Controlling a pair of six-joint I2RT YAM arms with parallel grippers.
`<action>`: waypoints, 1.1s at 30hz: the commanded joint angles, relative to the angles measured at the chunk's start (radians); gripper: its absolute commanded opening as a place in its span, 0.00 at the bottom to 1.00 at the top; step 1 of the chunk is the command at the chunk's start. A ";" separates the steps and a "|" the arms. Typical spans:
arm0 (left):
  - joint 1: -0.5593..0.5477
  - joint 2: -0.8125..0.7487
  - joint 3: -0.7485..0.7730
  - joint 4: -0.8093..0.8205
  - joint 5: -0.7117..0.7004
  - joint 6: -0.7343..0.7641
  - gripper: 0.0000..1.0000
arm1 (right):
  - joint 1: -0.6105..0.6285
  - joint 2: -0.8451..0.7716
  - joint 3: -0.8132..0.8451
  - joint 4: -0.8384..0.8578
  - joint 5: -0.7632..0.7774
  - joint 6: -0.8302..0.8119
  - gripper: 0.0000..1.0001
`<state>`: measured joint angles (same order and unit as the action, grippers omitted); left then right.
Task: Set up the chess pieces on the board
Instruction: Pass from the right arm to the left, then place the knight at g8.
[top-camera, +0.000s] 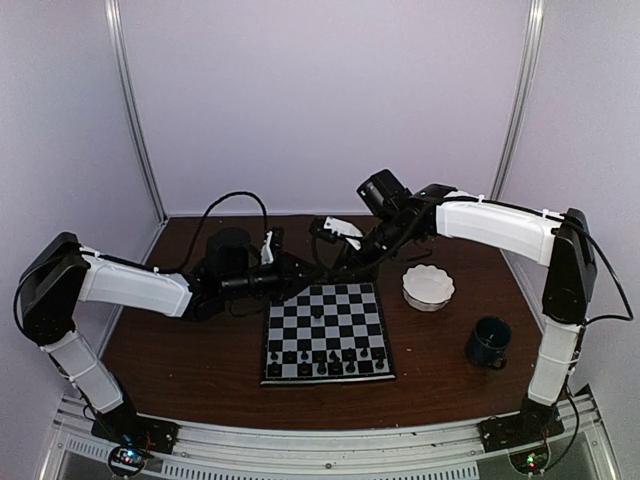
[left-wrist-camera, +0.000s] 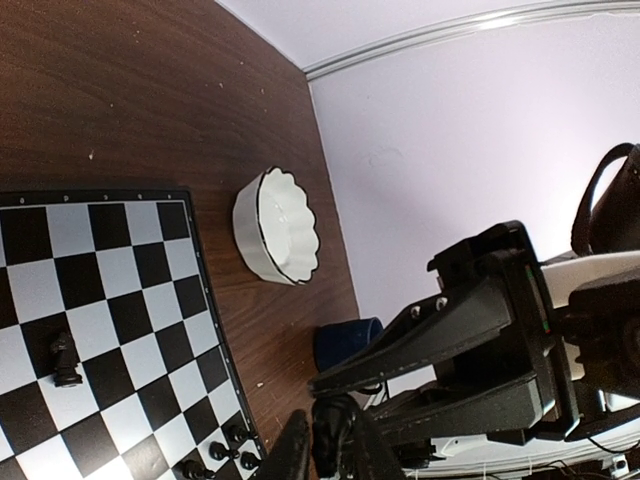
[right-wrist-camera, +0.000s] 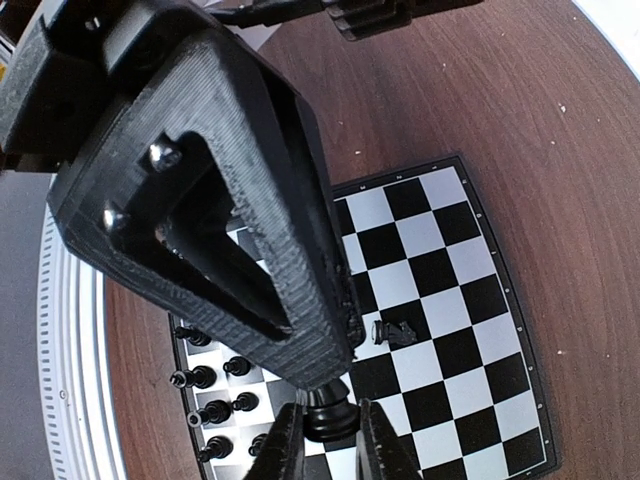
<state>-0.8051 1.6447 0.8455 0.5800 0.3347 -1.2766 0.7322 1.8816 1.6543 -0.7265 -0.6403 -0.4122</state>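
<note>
The board (top-camera: 325, 330) lies mid-table, with several black chess pieces (top-camera: 320, 362) lined up in its two near rows. One lone piece (right-wrist-camera: 392, 332) sits on a middle square. Both grippers meet above the board's far edge. My right gripper (right-wrist-camera: 327, 445) is shut on the round base of a black piece (right-wrist-camera: 327, 410). My left gripper (left-wrist-camera: 333, 450) is shut on the same piece (left-wrist-camera: 335, 425) from the other side, and its black finger (right-wrist-camera: 230, 200) fills much of the right wrist view. In the top view the held piece is hidden between the left gripper (top-camera: 305, 270) and the right gripper (top-camera: 325, 262).
A white scalloped bowl (top-camera: 428, 287) stands right of the board's far corner. Further right and nearer is a dark blue mug (top-camera: 489, 341). Black cables run along both arms to the grippers. Metal frame posts stand at the back corners.
</note>
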 joint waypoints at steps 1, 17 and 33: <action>-0.001 0.010 0.028 0.064 0.011 0.007 0.11 | -0.005 0.005 0.030 0.014 -0.023 0.013 0.15; -0.011 -0.146 0.164 -0.617 -0.014 0.377 0.01 | -0.126 -0.088 -0.006 -0.151 -0.207 -0.028 0.46; -0.280 -0.021 0.470 -1.451 -0.366 0.830 0.01 | -0.212 -0.319 -0.392 -0.030 -0.035 -0.120 0.51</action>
<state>-1.0298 1.5459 1.2541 -0.6865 0.1051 -0.5510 0.5194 1.6054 1.2770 -0.8165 -0.7193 -0.5163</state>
